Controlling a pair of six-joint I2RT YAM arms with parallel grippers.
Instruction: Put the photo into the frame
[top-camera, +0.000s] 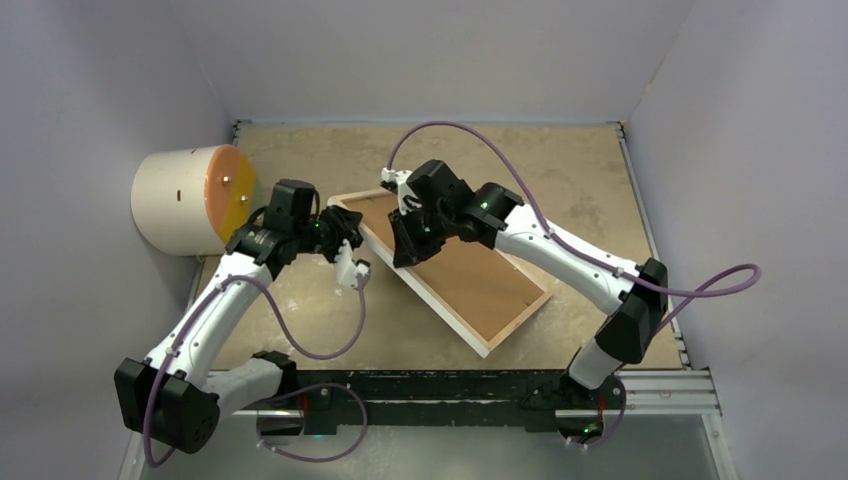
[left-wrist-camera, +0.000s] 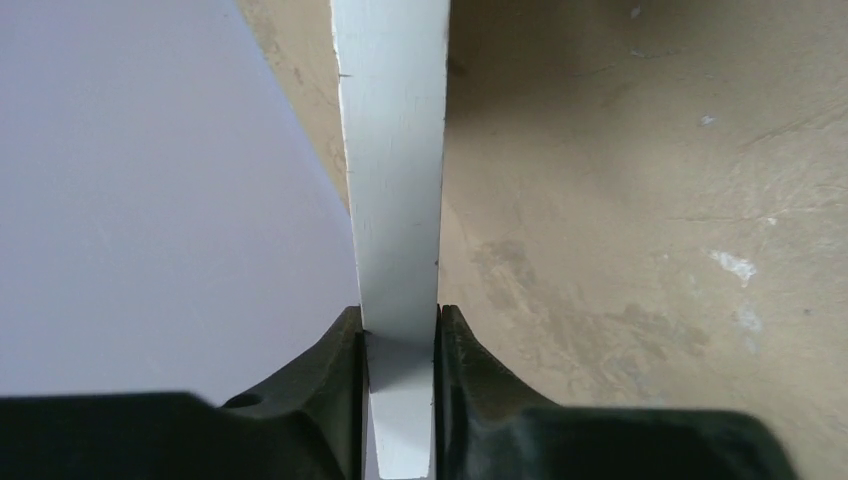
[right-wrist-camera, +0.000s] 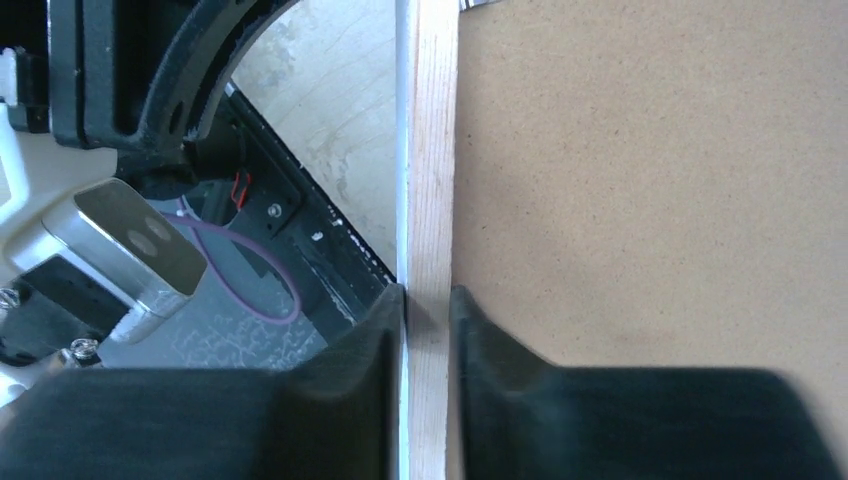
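Note:
The frame (top-camera: 450, 318) is held up slantwise above the middle of the table, its wood-brown back facing up and a brown backing board (top-camera: 470, 280) inside it. My left gripper (top-camera: 340, 225) is shut on the frame's far-left end; in the left wrist view its fingers (left-wrist-camera: 345, 350) press both sides of the white bar (left-wrist-camera: 395, 150). My right gripper (top-camera: 405, 245) is shut on the frame's left long rim. In the right wrist view that wooden rim (right-wrist-camera: 430, 150) sits between the pads, beside the board (right-wrist-camera: 650, 180). The photo is out of view.
A cream cylinder with an orange face (top-camera: 190, 200) lies at the table's left edge, close to my left arm. Pale walls close in the back and sides. A black rail (top-camera: 450, 385) runs along the near edge.

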